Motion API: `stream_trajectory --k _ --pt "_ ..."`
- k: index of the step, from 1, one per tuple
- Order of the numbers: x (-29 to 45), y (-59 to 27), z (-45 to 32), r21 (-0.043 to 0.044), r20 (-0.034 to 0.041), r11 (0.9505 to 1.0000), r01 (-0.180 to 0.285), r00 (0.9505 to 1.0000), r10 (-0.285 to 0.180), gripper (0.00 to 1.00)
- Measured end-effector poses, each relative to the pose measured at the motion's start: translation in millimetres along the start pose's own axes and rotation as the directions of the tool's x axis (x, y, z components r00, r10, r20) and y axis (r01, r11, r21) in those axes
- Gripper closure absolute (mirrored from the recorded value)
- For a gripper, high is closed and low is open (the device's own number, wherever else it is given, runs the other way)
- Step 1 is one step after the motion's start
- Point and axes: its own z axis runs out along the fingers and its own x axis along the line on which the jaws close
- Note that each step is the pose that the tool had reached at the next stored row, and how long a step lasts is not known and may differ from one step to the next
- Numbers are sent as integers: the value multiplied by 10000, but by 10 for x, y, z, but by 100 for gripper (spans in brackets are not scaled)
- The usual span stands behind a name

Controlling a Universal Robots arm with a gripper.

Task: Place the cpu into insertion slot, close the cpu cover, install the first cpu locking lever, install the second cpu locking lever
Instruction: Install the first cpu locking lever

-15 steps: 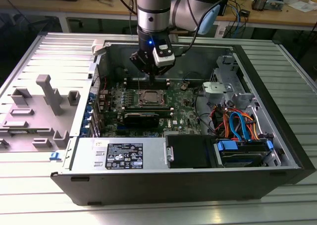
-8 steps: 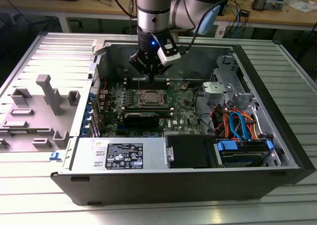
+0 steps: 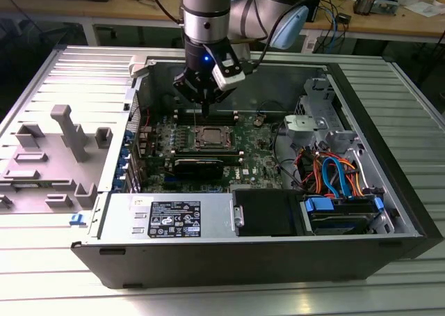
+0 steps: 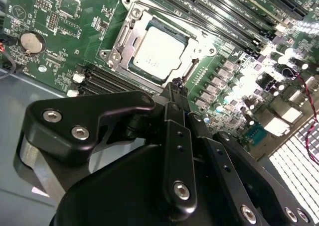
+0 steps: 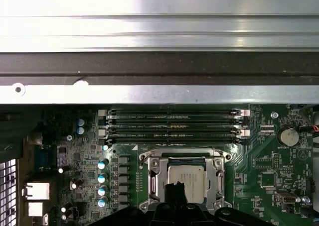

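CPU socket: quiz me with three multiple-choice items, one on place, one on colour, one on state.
1. Where is the cpu? A on the tray, B in the socket, C on the drive bay.
2. What colour is the board? A blue, B red, C green.
3. How is the cover? A flat over the cpu, B standing upright, C off the board.

B: the chip lies inside the socket's rim.
C: the board is green in all views.
A: the frame lies flat around the chip's top.
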Motion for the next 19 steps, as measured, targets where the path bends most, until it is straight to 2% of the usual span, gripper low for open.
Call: stream_trajectory --k 9,15,19 --pt "99 0 -11 -5 5 9999 153 9999 -153 89" --pt "279 0 -13 -6 11 9993 387 9992 -387 89" --pt "348 0 -13 -8 15 9988 483 9988 -483 89"
